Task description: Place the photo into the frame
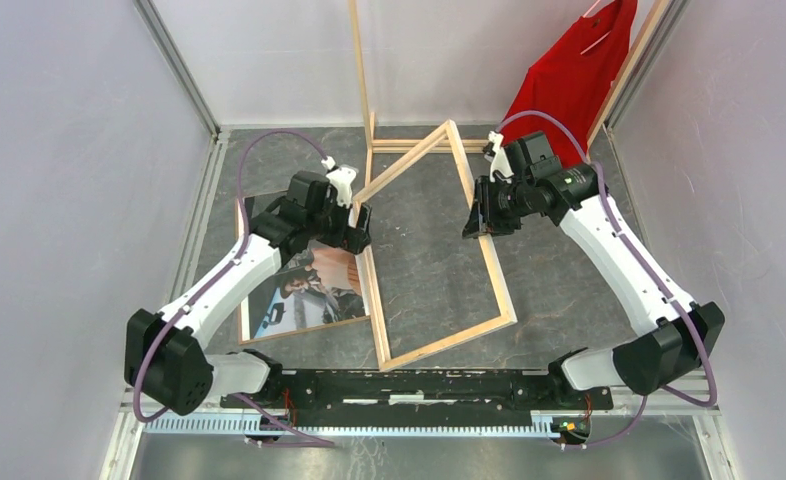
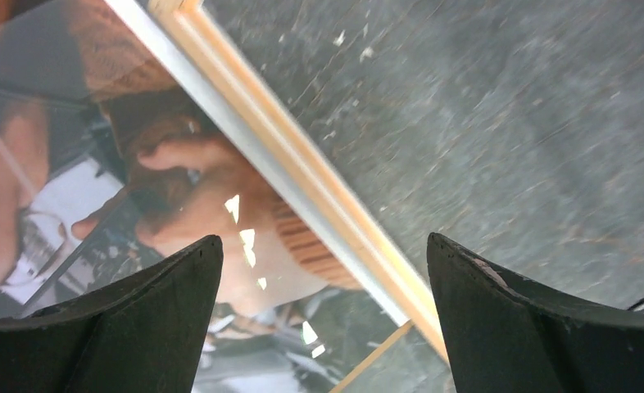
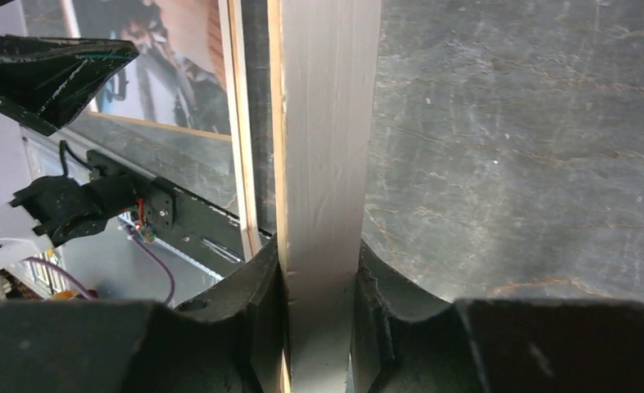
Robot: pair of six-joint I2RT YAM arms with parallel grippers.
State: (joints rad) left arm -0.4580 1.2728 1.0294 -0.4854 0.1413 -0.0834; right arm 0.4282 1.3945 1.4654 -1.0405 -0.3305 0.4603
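Note:
The frame, its light-wood side up, sits tilted on the dark table with its far right part lifted. My right gripper is shut on its right rail, and in the right wrist view the rail runs up between the closed jaws of the gripper. The photo lies face up on the table at the left, its right edge under the frame's left rail. My left gripper is open and empty just above that rail and the photo, with its jaws standing either side.
A tall wooden clothes rack with a red shirt stands at the back. Grey walls close in left and right. A black mounting rail runs along the near edge.

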